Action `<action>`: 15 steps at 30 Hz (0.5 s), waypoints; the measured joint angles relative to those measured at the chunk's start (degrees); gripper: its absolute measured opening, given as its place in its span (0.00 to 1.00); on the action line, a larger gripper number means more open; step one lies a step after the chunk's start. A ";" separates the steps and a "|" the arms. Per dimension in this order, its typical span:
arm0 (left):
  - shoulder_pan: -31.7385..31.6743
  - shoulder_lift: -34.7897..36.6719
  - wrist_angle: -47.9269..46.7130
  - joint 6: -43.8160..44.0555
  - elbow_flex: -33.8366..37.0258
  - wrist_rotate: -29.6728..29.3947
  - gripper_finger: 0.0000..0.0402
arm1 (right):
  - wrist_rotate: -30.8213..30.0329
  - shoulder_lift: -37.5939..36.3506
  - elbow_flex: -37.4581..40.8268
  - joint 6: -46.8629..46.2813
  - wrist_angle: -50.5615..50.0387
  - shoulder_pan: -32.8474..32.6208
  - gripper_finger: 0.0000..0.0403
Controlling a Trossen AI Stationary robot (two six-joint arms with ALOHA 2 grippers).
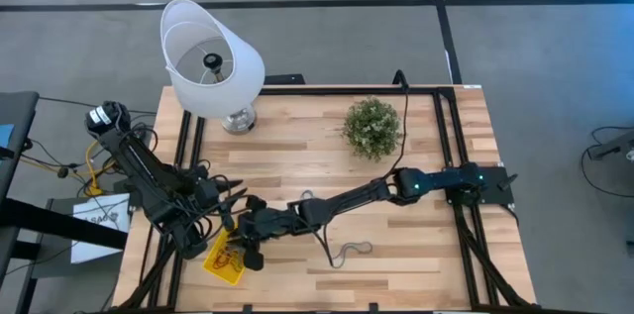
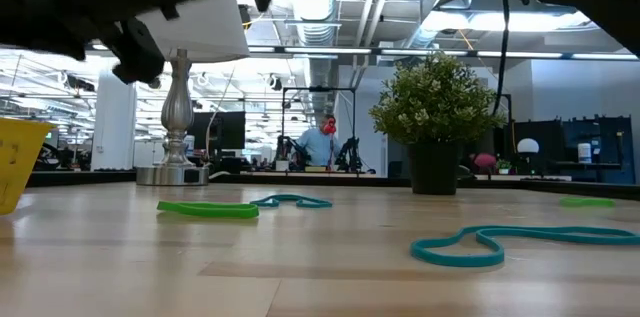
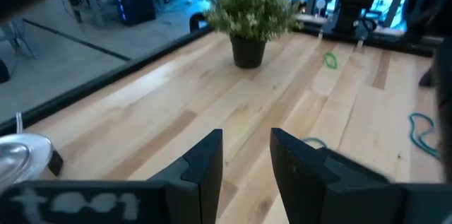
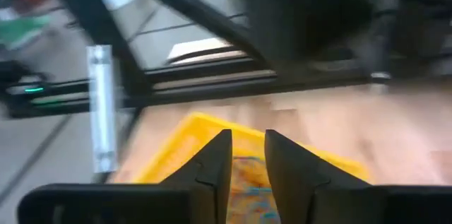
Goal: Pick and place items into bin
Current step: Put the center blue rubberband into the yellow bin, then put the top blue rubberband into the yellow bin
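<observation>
Two grippers crowd the lower left of the high view — right gripper (image 4: 247,164), jaws nearly closed, load unclear, over the yellow bin (image 1: 226,255): release only once centred, left gripper (image 3: 247,160) slightly parted, clear.

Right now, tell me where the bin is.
The bin sits at the table's front-left corner in the high view, beneath the right end effector, with the left end effector just behind it.
</observation>
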State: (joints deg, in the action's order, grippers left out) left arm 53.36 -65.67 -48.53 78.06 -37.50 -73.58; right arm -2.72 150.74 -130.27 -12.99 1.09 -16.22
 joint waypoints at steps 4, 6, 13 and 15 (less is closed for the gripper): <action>0.00 0.00 0.00 0.95 0.00 2.86 0.27 | 10.06 -2.14 -4.77 2.03 -8.44 0.70 0.22; 0.00 0.00 0.10 2.14 0.00 2.82 0.27 | 14.27 -6.40 -3.40 4.08 -13.81 1.31 0.22; -2.85 0.00 7.36 2.91 0.00 1.53 0.27 | 15.50 -16.76 -3.45 9.30 -42.30 1.41 0.22; -4.97 -0.02 11.35 2.57 0.00 4.34 0.27 | 14.41 -18.75 -3.35 11.37 -50.39 1.37 0.22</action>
State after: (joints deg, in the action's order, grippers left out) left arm 48.39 -65.69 -37.18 80.63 -37.50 -69.24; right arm 11.70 131.99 -133.62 -1.61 -49.30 -14.85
